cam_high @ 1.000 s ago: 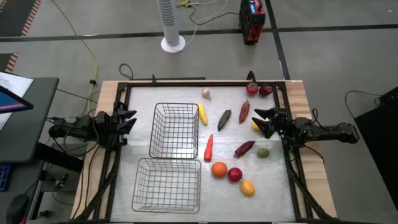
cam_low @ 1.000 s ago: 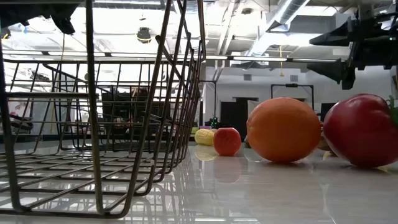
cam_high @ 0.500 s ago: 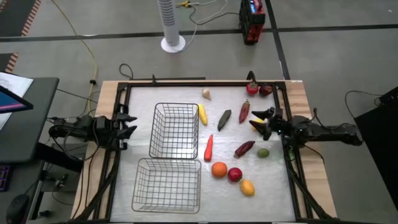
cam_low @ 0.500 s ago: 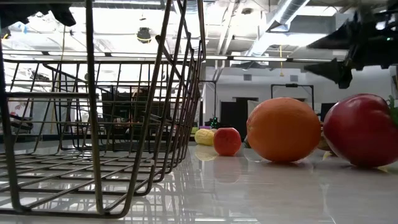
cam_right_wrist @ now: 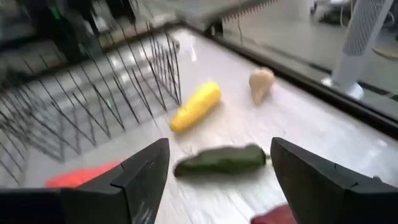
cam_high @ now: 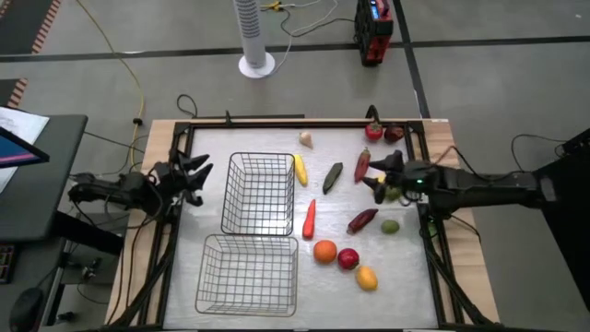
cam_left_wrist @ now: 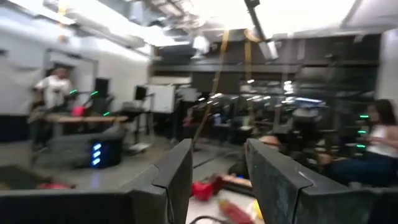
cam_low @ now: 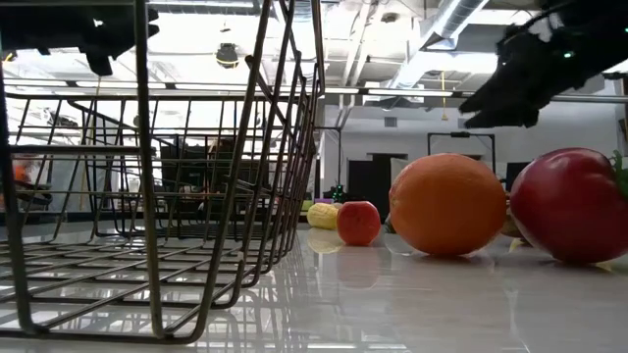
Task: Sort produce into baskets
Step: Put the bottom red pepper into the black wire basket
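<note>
No readable writing, right hand (cam_high: pixel 376 177) wide above produce, left hand (cam_high: pixel 196 171) wide beside basket (cam_high: pixel 259 194)

white tower fan (cam_high: pixel 254 35), red box (cam_high: pixel 373 30), yellow cable (cam_high: pixel 138 88)

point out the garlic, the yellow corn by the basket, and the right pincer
garlic (cam_high: pixel 305 140): high view, middle of the pale bulb.
yellow corn (cam_high: pixel 300 170): high view, mid-length of the cob.
right pincer (cam_high: pixel 372 173): high view, midway between its open fingertips.

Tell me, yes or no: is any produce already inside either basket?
No. In the high view both the far basket and the near basket show only bare wire mesh, and all the produce lies on the table beside them.
</note>
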### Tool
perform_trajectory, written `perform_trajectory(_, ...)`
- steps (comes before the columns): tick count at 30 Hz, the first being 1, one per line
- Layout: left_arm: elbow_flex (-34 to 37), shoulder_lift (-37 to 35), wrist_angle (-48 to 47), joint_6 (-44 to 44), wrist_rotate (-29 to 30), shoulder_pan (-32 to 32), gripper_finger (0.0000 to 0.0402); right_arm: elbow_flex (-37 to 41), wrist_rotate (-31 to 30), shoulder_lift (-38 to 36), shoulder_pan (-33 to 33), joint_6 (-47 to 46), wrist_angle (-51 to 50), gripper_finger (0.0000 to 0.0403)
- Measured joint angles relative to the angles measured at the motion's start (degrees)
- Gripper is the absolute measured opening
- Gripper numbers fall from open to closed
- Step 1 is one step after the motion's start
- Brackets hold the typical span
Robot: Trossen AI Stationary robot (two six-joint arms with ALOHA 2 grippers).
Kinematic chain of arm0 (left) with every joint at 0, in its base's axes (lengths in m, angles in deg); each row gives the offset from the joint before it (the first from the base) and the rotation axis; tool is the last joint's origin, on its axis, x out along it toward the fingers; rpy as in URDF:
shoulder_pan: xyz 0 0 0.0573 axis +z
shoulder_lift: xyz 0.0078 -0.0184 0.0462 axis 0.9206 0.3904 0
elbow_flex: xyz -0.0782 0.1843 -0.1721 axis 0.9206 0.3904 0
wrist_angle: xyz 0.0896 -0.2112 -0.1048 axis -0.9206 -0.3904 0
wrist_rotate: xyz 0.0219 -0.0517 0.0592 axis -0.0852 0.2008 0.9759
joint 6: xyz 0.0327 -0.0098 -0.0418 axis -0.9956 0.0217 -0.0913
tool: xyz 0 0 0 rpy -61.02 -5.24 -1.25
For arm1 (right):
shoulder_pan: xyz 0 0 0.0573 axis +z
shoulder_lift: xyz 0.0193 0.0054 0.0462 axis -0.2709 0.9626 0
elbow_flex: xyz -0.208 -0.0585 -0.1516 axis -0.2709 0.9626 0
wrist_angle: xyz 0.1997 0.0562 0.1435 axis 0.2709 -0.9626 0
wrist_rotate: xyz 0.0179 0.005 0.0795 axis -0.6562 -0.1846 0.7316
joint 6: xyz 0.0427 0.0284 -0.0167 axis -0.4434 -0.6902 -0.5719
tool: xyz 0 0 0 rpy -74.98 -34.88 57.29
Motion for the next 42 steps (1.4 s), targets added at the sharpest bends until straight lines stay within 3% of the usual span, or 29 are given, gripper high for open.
perform_trajectory(3, -1.53, 2.91, -0.18, 0.13, 2.26, 0.00, 0.0137, -3.84, 0.06, 7.40, 0.04, 2.69, -3.17, 0.0306)
perform_trajectory(14, -10.59, 12.75, -5.59, 2.02, 1.67, 0.00, 0.0137, -22.54, 1.88, 35.00, -2.43, 17.54, -20.15, 0.0306)
perform_trajectory(19, -14.86, 14.14, -13.99, 4.32, 1.66, 0.00, 0.0137, -27.76, -4.02, 42.52, -9.05, 5.94, -29.24, 0.0306)
perform_trajectory(24, -17.10, 14.09, -16.67, 4.22, 1.69, 0.00, 0.0137, -27.83, -4.31, 43.52, -15.13, -6.16, -34.61, 0.0307)
perform_trajectory(28, -17.52, 14.11, -16.78, 1.95, 1.74, 0.00, 0.0137, -25.92, -0.34, 42.60, -17.42, -11.16, -32.83, 0.0307)
perform_trajectory(32, -17.63, 14.09, -16.58, -0.70, 1.74, 0.00, 0.0137, -25.21, 2.03, 42.59, -17.95, -12.25, -32.37, 0.0307)
perform_trajectory(37, -17.63, 14.09, -16.38, -3.17, 1.76, 0.00, 0.0137, -26.15, 10.28, 42.15, -16.84, -8.43, -38.92, 0.0306)
perform_trajectory(42, -18.84, 14.10, -15.97, -6.02, 2.19, 1.39, 0.0137, -29.20, 11.10, 43.36, -14.31, -7.30, -47.84, 0.0306)
